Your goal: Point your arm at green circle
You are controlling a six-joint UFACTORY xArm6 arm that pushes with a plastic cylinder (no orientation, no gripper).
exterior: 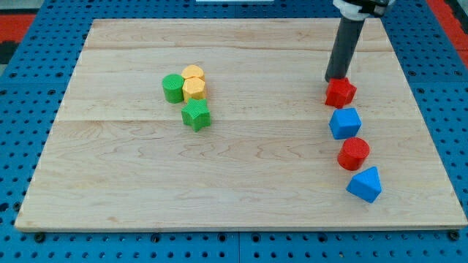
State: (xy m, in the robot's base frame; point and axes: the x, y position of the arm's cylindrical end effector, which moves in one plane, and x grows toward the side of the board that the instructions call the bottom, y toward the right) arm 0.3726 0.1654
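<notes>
The green circle stands on the wooden board at the view's centre left, touching two yellow blocks on its right. A green star-like block lies just below them. My tip is far to the view's right of the green circle, resting against the top edge of a red block.
Below the red block runs a column at the view's right: a blue block, a red cylinder and a blue triangular block. The wooden board sits on a blue pegboard.
</notes>
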